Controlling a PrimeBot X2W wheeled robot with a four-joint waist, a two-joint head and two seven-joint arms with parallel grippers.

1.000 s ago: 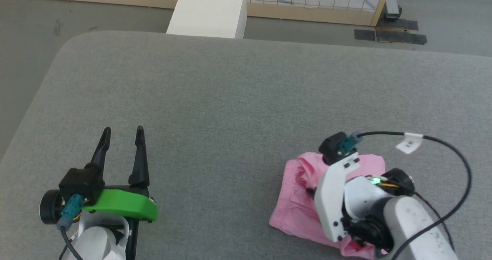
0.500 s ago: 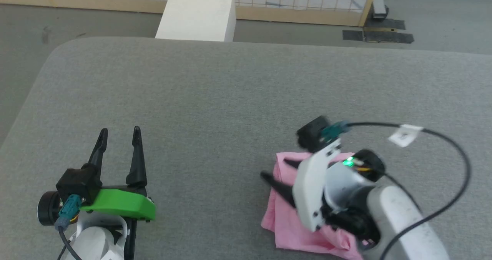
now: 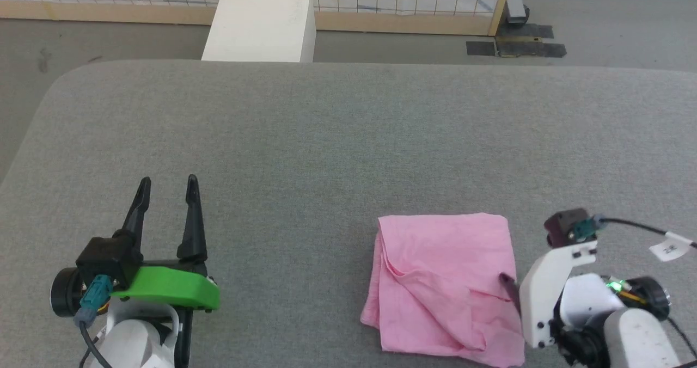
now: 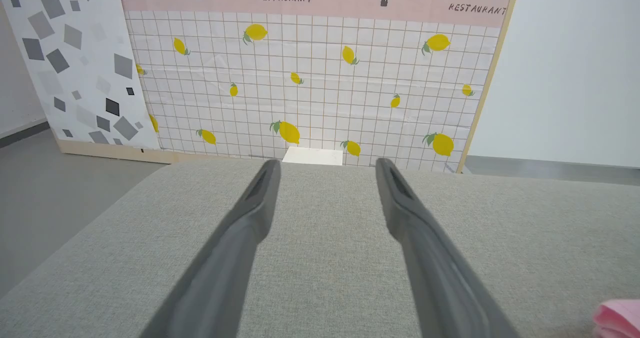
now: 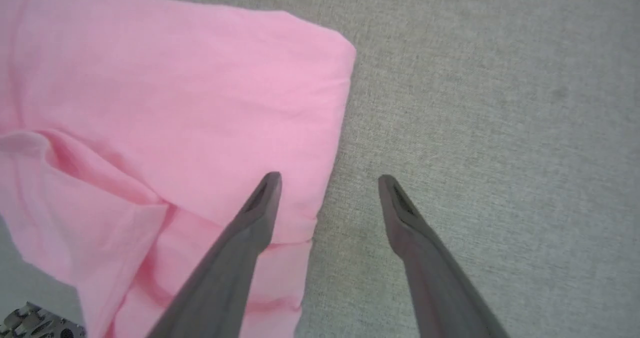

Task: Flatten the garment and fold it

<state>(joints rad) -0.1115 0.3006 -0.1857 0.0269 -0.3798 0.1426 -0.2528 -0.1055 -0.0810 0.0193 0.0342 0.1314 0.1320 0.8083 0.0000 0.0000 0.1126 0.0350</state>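
One garment (image 3: 444,281), edge below the released right tool (image 5: 327,178). Second one, the left tool (image 3: 166,185), released, well apart

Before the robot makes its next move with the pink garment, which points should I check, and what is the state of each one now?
1. The right gripper is open and empty: ok.
2. The right gripper is clear of the garment: cannot tell; one finger lies over its edge.
3. The left gripper is open, empty and away from the garment: ok.
4. The garment is folded into a compact rectangle: ok.
5. The garment is smooth: not ok; creases cross its left and near parts.
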